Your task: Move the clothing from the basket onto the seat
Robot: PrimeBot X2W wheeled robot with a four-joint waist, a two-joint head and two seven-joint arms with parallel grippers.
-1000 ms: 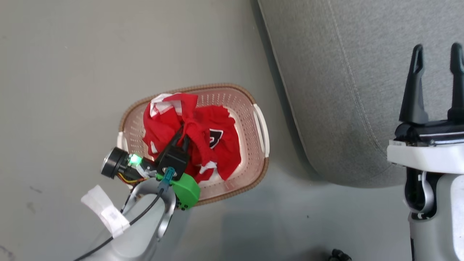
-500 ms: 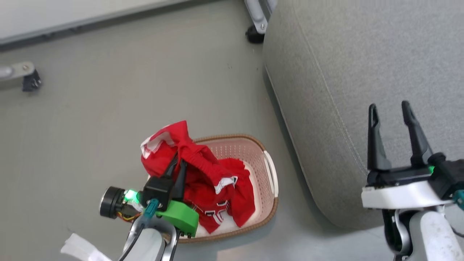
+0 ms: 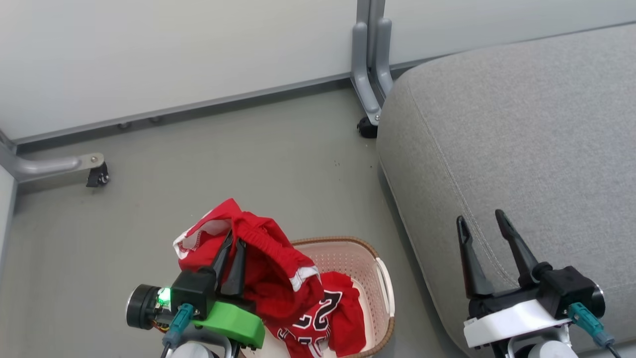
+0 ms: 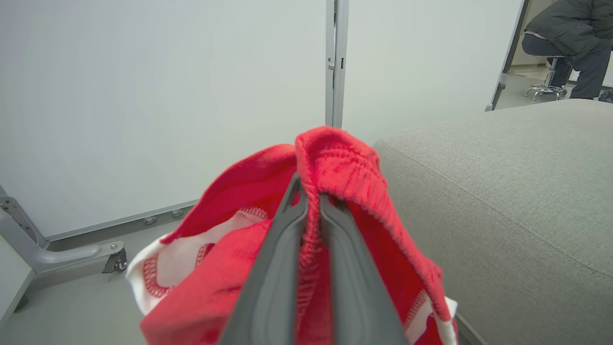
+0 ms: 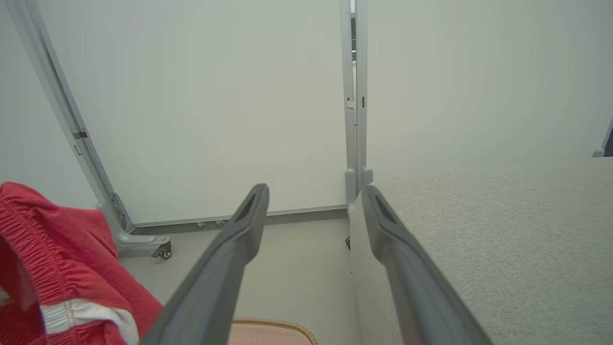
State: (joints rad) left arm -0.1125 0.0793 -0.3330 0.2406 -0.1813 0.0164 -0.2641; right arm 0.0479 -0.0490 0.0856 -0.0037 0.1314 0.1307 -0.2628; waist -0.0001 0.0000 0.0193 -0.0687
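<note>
My left gripper (image 3: 231,239) is shut on the gathered waistband of the red shorts (image 3: 271,271), held above the cream basket (image 3: 383,278). In the left wrist view the fingers (image 4: 287,225) pinch the red clothing (image 4: 335,153) between them. The red jersey (image 3: 323,318) with black numbers hangs below the shorts, its lower part inside the basket. The light-grey seat (image 3: 521,139) lies to the right. My right gripper (image 3: 481,218) stands open over the seat's near edge, holding nothing; in its own view (image 5: 315,191) the shorts (image 5: 57,249) show at lower left and the seat (image 5: 479,230) at right.
White partition panels stand behind, on grey feet with castors (image 3: 97,174) (image 3: 367,128). A grey post (image 3: 370,44) rises at the seat's far left corner. A person (image 4: 570,28) sits on a stool beyond the seat. Grey floor (image 3: 238,149) spreads left of the basket.
The head camera has tilted up, bringing the wall into view. My left gripper has raised the red clothing higher out of the basket. The right gripper stays open.
</note>
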